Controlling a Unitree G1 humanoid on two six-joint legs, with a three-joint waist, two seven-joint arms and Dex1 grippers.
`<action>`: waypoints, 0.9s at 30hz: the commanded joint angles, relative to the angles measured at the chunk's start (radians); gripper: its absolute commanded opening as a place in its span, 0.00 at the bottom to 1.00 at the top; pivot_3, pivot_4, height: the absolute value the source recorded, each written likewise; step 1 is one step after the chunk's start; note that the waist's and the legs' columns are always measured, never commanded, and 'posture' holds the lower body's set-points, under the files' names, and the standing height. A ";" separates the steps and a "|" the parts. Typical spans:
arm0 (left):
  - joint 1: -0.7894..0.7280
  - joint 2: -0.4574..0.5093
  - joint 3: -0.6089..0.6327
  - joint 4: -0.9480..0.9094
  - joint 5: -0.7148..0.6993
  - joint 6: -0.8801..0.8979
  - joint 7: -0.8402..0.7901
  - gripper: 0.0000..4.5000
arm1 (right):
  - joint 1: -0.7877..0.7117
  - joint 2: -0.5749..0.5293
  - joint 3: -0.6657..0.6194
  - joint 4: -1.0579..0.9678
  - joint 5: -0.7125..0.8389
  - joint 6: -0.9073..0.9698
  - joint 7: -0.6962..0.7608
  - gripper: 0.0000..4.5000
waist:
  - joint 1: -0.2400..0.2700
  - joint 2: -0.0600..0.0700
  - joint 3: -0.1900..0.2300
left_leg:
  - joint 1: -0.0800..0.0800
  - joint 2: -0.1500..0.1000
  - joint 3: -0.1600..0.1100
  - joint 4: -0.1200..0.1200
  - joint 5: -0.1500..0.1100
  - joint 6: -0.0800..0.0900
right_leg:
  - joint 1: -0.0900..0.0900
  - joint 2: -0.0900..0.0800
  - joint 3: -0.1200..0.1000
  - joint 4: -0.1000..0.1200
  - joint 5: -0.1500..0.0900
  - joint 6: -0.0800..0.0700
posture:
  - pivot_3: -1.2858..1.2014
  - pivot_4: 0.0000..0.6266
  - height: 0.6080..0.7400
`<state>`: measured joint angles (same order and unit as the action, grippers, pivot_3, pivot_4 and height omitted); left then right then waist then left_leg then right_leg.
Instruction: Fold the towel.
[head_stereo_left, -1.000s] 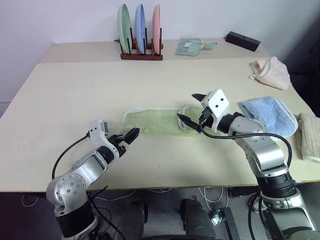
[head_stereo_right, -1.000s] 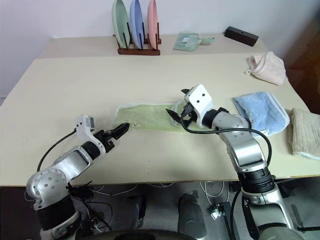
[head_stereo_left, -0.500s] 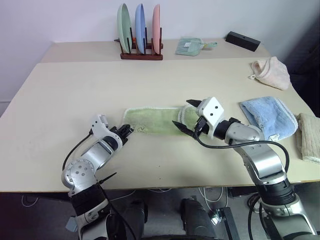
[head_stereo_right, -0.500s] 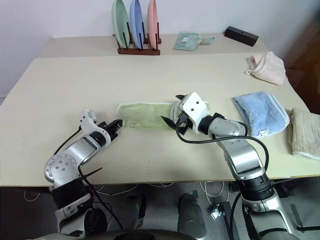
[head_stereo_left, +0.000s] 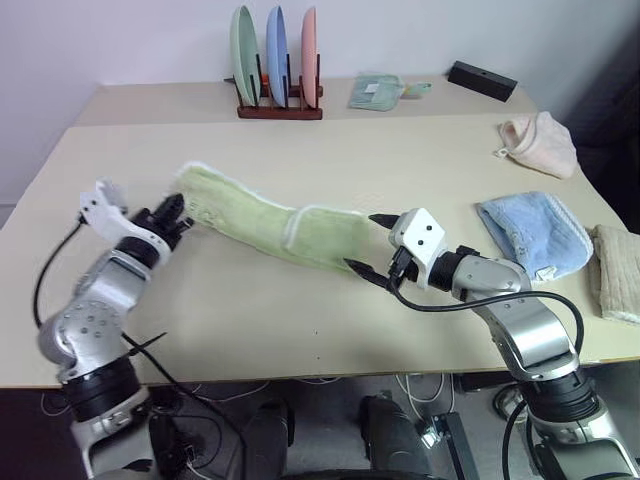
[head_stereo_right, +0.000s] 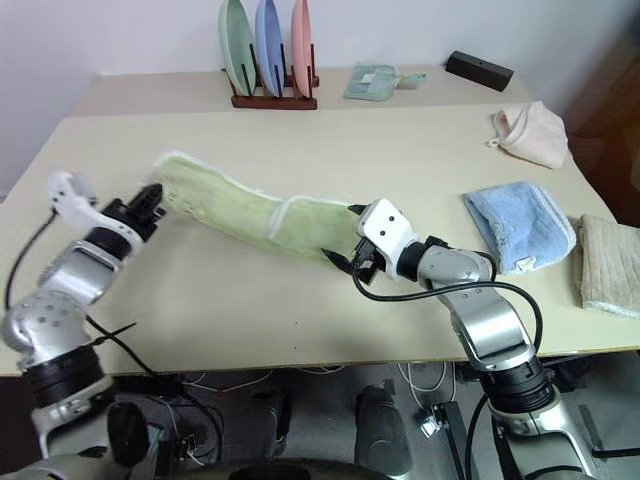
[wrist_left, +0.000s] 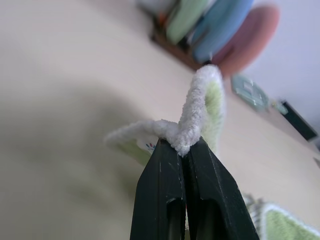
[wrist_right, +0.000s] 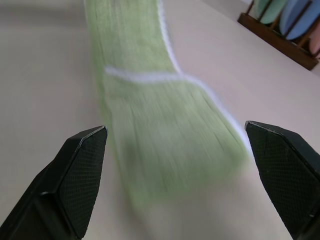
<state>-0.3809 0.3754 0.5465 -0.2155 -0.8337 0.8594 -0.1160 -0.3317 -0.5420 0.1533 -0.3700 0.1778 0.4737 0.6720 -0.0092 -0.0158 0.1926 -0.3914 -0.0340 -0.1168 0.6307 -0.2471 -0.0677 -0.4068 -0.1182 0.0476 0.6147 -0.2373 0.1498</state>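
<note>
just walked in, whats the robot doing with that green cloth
The robot is folding a light green towel on the table. Its left tool is shut on one end of the towel, holding it stretched off the table. The right tool is open at the other end, gripping nothing.

The left gripper (wrist_left: 185, 150) pinches the towel's (wrist_left: 202, 107) white edge, plates blurred beyond.
</note>
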 joint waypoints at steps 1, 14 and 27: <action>-0.018 0.051 -0.113 -0.045 0.023 -0.031 -0.121 0.01 | -0.017 -0.004 -0.007 -0.021 0.000 -0.018 0.009 1.00 | 0.001 0.000 0.000 | 0.000 0.000 0.000 0.000 0.000 0.000 | 0.000 0.000 0.000 0.000 0.000 0.000 | 0.52 0.24 1.00; -0.088 0.152 -0.793 -0.102 0.364 -0.214 -0.510 0.01 | -0.014 -0.008 -0.021 -0.023 -0.013 -0.013 0.005 1.00 | -0.010 0.000 0.000 | 0.000 0.000 0.000 -0.001 0.000 0.000 | -0.001 0.000 0.001 0.000 0.000 0.000 | 0.52 0.24 1.00; -0.079 0.068 -0.761 -0.055 0.377 -0.207 -0.577 0.32 | 0.041 -0.050 -0.043 -0.064 -0.030 0.012 -0.023 1.00 | -0.007 0.000 0.000 | 0.000 0.000 0.000 -0.001 0.000 0.000 | -0.001 0.000 0.000 0.000 0.000 0.000 | 0.52 0.24 1.00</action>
<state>-0.4670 0.4437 -0.2691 -0.2220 -0.4166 0.6428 -0.6802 -0.2922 -0.5754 0.1415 -0.3940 0.1555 0.4926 0.6529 -0.0167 -0.0161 0.1930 -0.3918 -0.0338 -0.1167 0.6299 -0.2472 -0.0673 -0.4076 -0.1180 0.0481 0.6150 -0.2374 0.1502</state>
